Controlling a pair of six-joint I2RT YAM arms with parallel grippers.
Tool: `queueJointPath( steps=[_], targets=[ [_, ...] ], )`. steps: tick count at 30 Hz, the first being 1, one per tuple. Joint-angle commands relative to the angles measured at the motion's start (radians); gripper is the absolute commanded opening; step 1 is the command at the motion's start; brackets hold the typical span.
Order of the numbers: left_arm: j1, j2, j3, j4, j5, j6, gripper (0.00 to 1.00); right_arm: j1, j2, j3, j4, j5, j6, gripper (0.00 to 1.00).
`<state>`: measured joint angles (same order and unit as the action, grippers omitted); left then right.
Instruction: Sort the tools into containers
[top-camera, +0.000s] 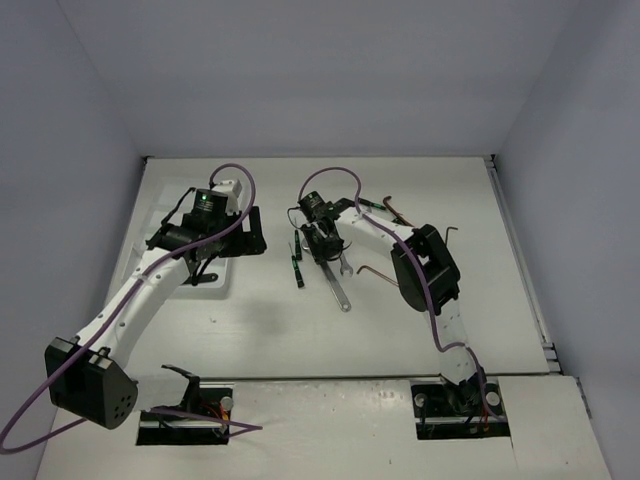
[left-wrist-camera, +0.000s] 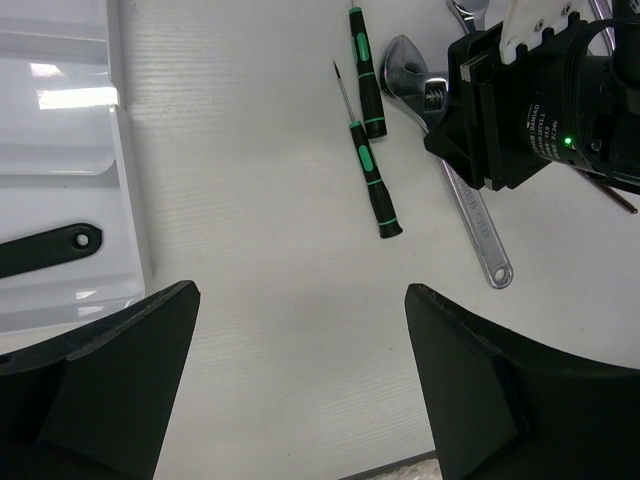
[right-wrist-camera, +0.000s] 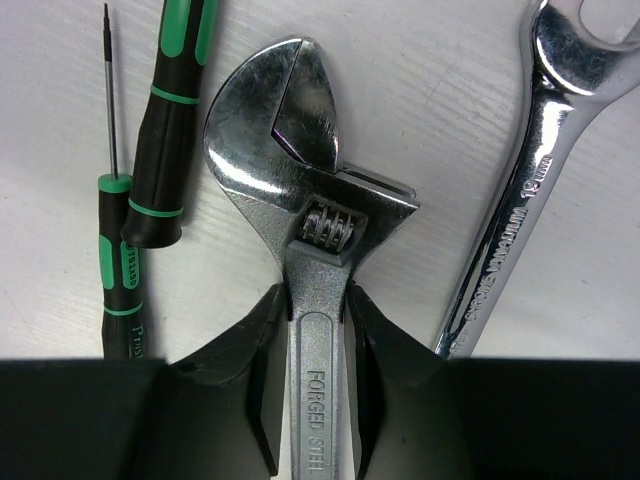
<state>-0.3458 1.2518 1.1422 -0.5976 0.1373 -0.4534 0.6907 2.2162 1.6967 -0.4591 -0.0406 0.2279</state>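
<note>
- The adjustable wrench (right-wrist-camera: 300, 150) lies flat on the counter (left-wrist-camera: 250, 200), near its middle. Its head points away from the right wrist and its handle runs straight back toward it.
- The right fingers (right-wrist-camera: 245, 350) are closed on that handle just behind the head, one on each side and both touching the steel. The grip sits across the long axis, and the wrench does not look lifted yet.
- Two screwdrivers (right-wrist-camera: 165, 140) lie just beside the head on one side and a plain wrench (right-wrist-camera: 520, 200) on the other. Neither touches it.
- The tray (left-wrist-camera: 60, 110) is off to the robot's left, well apart from the wrench, with a black-handled tool (left-wrist-camera: 50, 248) already in one slot.
- That tool lies roughly crosswise to the wrench, so the carry probably needs a turn to line up with a slot.
- The left fingers (left-wrist-camera: 110, 370) hang spread wide and hold nothing, next to the tray. The right arm is the one on the wrench.
</note>
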Motion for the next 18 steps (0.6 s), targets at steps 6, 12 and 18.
queueJointPath(
  steps=[6, 12, 18],
  targets=[
    [-0.009, 0.062, 0.015, 0.145, 0.097, -0.092, 0.82, 0.006, -0.017, -0.093, -0.006, 0.036, -0.069, 0.00],
    [-0.011, 0.150, 0.034, 0.245, 0.143, -0.158, 0.82, 0.006, -0.089, -0.121, 0.061, 0.077, -0.085, 0.00],
    [-0.013, 0.250, 0.062, 0.309, 0.164, -0.203, 0.82, 0.006, -0.143, -0.158, 0.103, 0.077, -0.093, 0.00]
  ],
)
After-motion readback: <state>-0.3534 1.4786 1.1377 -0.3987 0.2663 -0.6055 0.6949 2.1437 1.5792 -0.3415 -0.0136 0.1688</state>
